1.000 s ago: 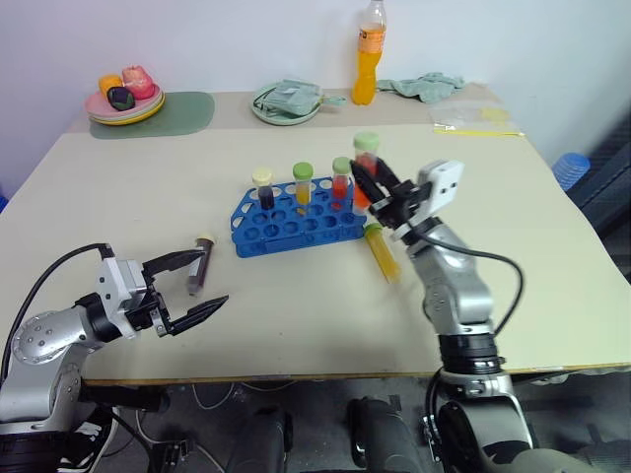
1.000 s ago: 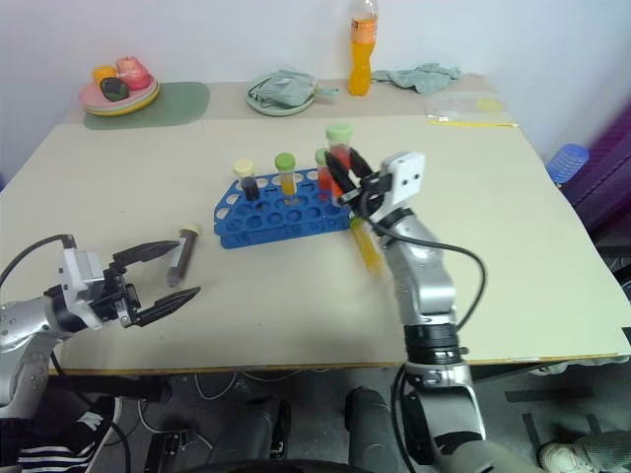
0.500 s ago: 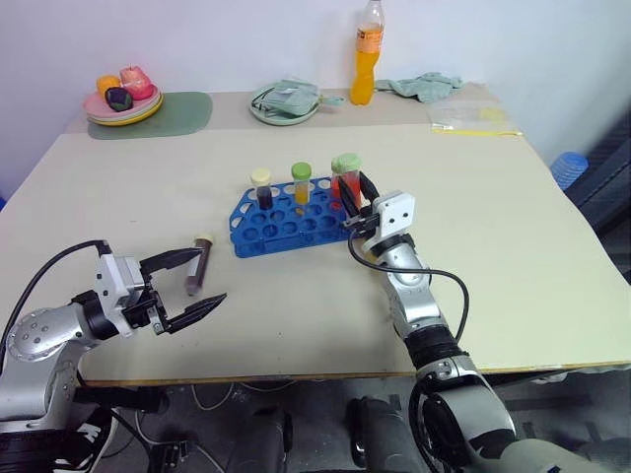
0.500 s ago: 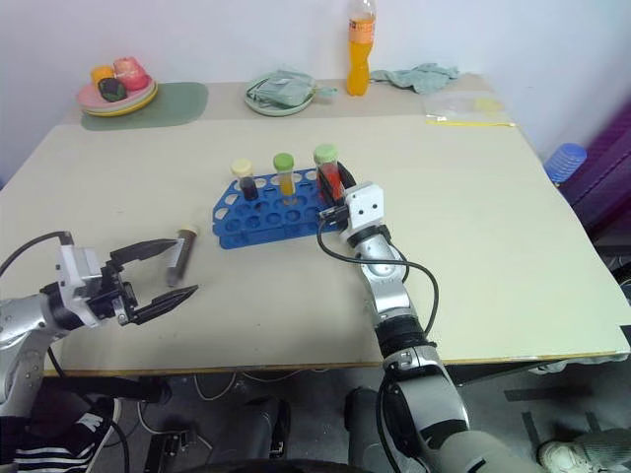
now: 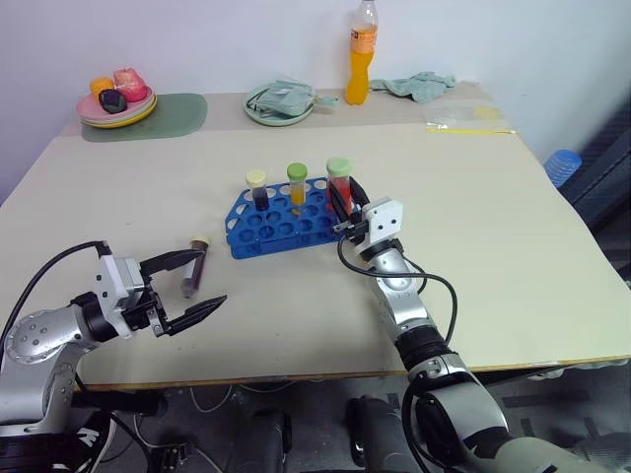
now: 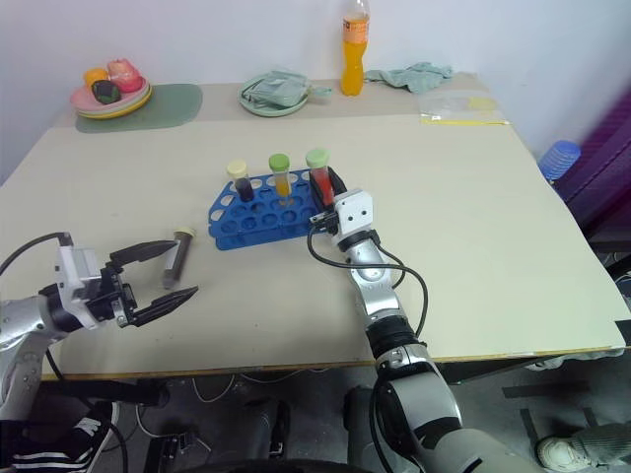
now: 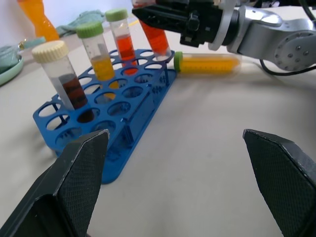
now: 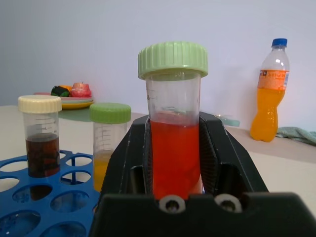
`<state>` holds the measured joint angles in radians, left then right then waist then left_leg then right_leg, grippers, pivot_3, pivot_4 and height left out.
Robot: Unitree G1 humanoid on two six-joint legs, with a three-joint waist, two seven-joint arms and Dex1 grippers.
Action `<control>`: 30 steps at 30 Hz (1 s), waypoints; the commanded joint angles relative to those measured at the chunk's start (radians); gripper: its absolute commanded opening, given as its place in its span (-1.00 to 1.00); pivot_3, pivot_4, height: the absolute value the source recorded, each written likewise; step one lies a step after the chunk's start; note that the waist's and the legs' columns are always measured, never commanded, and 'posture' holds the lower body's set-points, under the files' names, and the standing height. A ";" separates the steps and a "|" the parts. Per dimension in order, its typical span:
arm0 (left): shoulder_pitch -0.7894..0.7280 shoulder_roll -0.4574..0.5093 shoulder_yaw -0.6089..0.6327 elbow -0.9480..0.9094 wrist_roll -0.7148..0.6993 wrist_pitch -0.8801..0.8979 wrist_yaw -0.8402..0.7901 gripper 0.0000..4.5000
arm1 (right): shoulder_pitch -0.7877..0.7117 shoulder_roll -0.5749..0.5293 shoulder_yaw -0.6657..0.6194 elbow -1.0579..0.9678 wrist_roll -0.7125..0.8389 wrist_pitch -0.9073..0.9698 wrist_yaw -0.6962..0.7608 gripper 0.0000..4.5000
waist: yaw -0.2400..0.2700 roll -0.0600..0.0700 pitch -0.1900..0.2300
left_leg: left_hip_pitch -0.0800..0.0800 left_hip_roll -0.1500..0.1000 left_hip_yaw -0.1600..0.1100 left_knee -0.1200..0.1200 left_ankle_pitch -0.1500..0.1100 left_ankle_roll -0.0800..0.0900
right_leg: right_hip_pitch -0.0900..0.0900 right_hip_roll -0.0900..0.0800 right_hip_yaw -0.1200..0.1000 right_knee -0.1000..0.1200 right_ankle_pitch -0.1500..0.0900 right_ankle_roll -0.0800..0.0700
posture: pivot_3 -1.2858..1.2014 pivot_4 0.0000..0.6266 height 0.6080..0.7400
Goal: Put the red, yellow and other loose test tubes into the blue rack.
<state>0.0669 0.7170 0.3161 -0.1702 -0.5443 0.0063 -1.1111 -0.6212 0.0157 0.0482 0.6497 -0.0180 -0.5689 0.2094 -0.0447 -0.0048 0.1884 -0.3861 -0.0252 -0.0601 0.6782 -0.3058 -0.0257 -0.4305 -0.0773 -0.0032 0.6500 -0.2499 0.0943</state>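
The blue rack [image 5: 281,225] stands mid-table with a dark tube with a cream cap [image 5: 257,187] and a yellow tube with a green cap [image 5: 297,183] upright in it. My right gripper [image 5: 344,201] is shut on a red tube with a green cap [image 8: 174,148], held upright with its lower end at the rack's right end. Another red tube [image 7: 122,38] stands in the rack beside it. A yellow tube [image 7: 210,63] lies on the table by the rack's right end. A dark tube [image 5: 193,268] lies loose by my left gripper [image 5: 212,278], which is open and empty.
Along the far edge are an orange drink bottle [image 5: 368,54], a plate of fruit [image 5: 110,118] on a green mat [image 5: 182,110], a green dish [image 5: 264,112] with a cloth, another cloth [image 5: 419,85] and a clear bag [image 5: 468,118]. A blue object [image 5: 562,166] sits off the right side.
My right gripper has come down and to the left with the red tube, from above the rack's right end to the rack itself. The left gripper has stayed put.
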 commanded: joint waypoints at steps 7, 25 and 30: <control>0.014 0.014 0.043 -0.049 -0.020 0.011 0.007 1.00 | -0.060 0.007 0.008 0.097 -0.017 -0.042 -0.012 -0.66 | 0.000 0.000 0.000 | 0.001 0.000 0.000 0.000 0.000 0.000 | 0.001 0.000 0.000 0.000 0.000 0.000 | 0.03 -0.52 1.00; 0.025 0.010 0.046 -0.060 -0.017 0.007 0.007 1.00 | -0.025 -0.029 -0.032 0.034 0.071 -0.003 0.087 0.95 | 0.000 0.000 0.000 | 0.008 0.000 0.001 -0.002 0.000 0.000 | 0.006 0.000 0.001 0.000 0.000 -0.001 | 0.03 -0.52 1.00; 0.033 0.000 0.038 -0.064 -0.012 -0.003 0.010 1.00 | 0.075 -0.100 -0.015 -0.211 0.116 0.129 0.180 0.95 | 0.003 0.000 0.000 | 0.008 0.000 0.001 -0.002 0.000 0.000 | 0.006 0.000 0.001 0.000 0.000 -0.001 | 0.03 -0.52 1.00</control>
<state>0.0973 0.7156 0.3351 -0.2088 -0.5494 0.0161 -1.1067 -0.5669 -0.0665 0.0323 0.5473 0.0688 -0.4778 0.3616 -0.0422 -0.0048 0.1885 -0.3785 -0.0249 -0.0592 0.6760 -0.3058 -0.0257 -0.4247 -0.0775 -0.0022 0.6496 -0.2494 0.0933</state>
